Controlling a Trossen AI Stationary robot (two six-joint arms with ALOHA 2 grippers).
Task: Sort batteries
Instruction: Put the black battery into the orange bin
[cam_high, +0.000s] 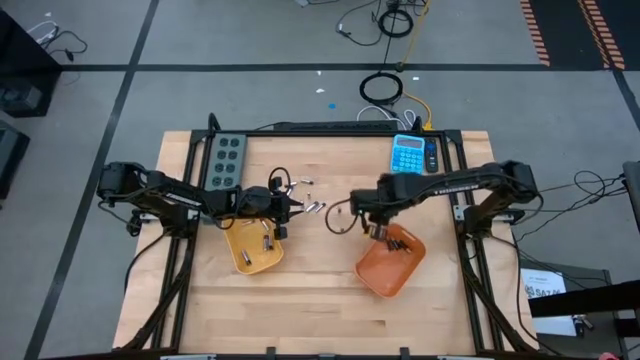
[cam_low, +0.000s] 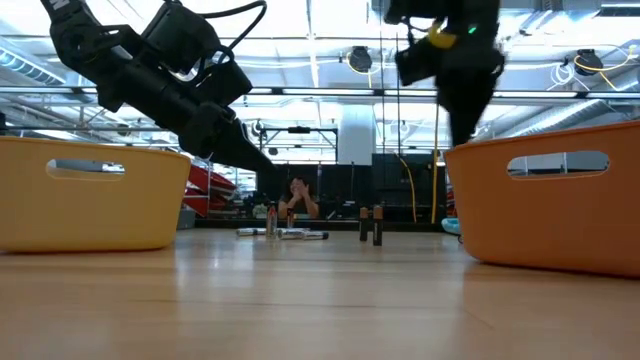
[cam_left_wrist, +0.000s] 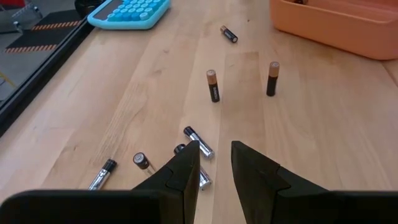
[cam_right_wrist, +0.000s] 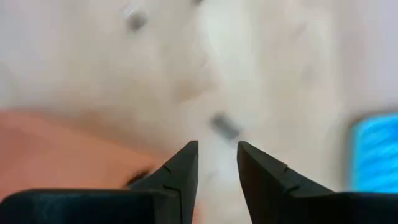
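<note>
Bench: wooden top carrying two trays, a loose scatter of batteries, a blue calculator at the far edge and a grey button box near the far left corner.
Yellow tray: left of centre; a few batteries already lie inside it.
Orange tray: right of centre; several dark batteries sit inside, near its far rim.
Loose batteries: a small group on bare wood between the trays, toward the far edge. The left wrist view shows two upright, one lying farther off near the calculator, and about five lying just ahead of the fingers.
Left pincer: above the far rim of the yellow tray, pointed at the loose group; fingers a narrow gap apart, nothing between them.
Right pincer: over the far rim of the orange tray; fingers slightly apart, no battery visible between them.
Progress: judged partway. Both trays hold some batteries, but roughly eight remain unsorted on the bench.
Remaining: loose ones yet to be picked and placed by type; the exact count in each tray cannot be read.
</note>
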